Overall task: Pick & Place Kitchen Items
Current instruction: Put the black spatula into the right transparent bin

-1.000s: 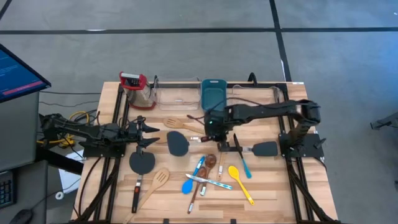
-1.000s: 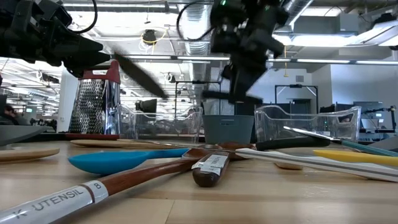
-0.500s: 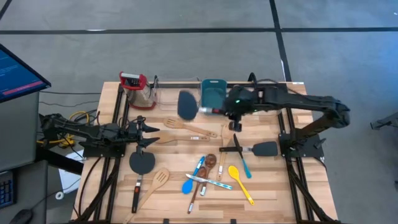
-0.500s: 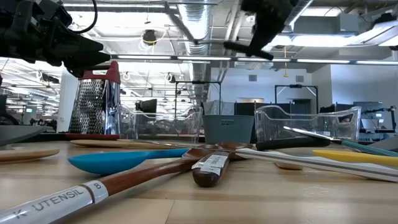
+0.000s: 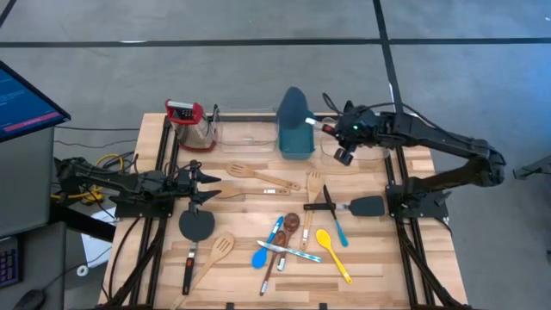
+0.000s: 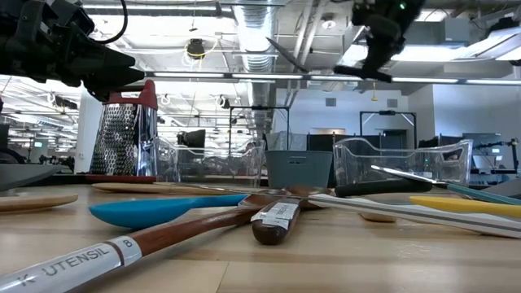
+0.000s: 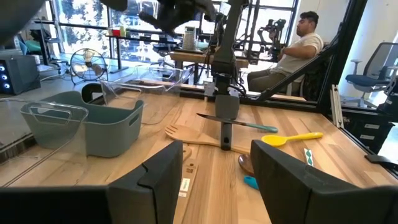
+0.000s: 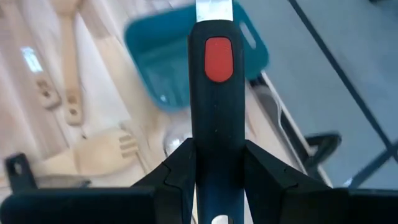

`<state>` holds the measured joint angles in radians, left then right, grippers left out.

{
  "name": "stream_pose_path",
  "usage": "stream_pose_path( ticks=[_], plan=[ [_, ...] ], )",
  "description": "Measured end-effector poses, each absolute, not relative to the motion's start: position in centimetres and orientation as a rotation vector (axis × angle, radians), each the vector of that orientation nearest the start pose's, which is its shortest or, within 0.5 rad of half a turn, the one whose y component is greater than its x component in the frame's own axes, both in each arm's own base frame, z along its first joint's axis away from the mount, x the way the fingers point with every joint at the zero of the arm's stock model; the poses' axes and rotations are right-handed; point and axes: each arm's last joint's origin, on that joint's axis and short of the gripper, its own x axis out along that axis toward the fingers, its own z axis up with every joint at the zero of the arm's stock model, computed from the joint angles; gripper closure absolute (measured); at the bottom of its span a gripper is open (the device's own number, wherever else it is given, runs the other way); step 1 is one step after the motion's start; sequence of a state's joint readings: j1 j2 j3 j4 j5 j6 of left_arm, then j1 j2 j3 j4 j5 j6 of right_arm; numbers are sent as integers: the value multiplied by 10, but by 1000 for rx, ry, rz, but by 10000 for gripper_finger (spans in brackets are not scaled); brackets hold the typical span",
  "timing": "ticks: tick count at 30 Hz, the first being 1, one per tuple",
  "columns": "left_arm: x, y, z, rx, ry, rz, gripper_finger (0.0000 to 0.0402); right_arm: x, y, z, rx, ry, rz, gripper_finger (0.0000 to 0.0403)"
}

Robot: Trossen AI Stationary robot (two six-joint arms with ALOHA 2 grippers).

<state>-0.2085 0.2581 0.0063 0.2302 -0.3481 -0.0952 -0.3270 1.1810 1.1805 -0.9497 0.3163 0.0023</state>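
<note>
A black spatula [image 5: 294, 110] is held by the right gripper [image 5: 330, 128], whose fingers [image 8: 180, 174] are closed on its handle, as the right wrist view shows with the red-spotted grip running straight out between them. The utensil is carried in the air at the far side of the bench [image 5: 370, 258], its blade lying over the far end of the teal tub [image 5: 294, 148] in the high view. Its long axis runs roughly crosswise from the fingers toward the tub, so the tub lies just beyond and below the blade. The left gripper [image 5: 205, 186] waits with fingers spread at the left edge of the bench, well apart from the tub; the right arm is clearly the nearer.
</note>
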Motion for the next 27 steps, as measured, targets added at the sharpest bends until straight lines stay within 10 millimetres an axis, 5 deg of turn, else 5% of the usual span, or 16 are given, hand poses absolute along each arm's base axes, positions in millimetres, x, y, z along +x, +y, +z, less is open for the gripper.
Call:
stream_pose_path(
  ticks=[16, 27],
  plan=[
    [112, -13, 166, -89, 13, 140, 224, 141, -95, 264, 125, 966, -918, 307],
    [112, -13, 166, -90, 12, 140, 224, 135, -98, 236, 143, 975, -952, 307]
  ],
)
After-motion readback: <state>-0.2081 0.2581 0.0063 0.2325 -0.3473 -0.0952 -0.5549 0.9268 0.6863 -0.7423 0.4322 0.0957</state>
